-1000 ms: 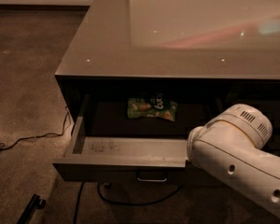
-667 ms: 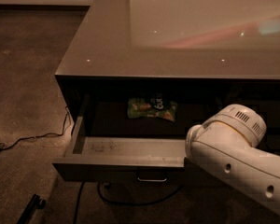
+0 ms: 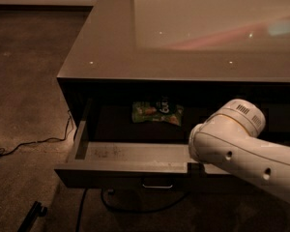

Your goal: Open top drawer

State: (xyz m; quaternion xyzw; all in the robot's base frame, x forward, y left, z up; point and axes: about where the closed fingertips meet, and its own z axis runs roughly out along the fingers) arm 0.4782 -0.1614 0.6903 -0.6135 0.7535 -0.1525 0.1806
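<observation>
Camera view looks down on a glossy grey tabletop (image 3: 111,42) with a brighter inset panel that reflects pink and pale blue light toward its right edge. Under the tabletop's front edge, starting just inside the front left corner, the top drawer (image 3: 125,152) stands pulled out well past that edge. Its grey, scuffed floor is bare along the left and middle, and its dark front carries a small rectangular loop handle (image 3: 157,183) below the rim.

Deep in the shadowed cavity, back under the front edge, lies a green snack packet (image 3: 157,113). It has white lettering across its middle and an orange patch at its left end; the word cannot be read.

A white robot arm (image 3: 246,151) comes in from the lower right and crosses the right part of the drawer. Its round end cap bears small dark vent slots, and two small dark holes dot its side. The gripper sits behind this arm's wrist, at the drawer's front rim just right of the handle; whether it is wide or narrow cannot be told.

On the brown carpet (image 3: 24,71) left of the front left corner, a thin cable (image 3: 34,143) trails away. Another cable (image 3: 135,209) loops under the drawer front, and a black bar (image 3: 33,214) lies at the lower left.
</observation>
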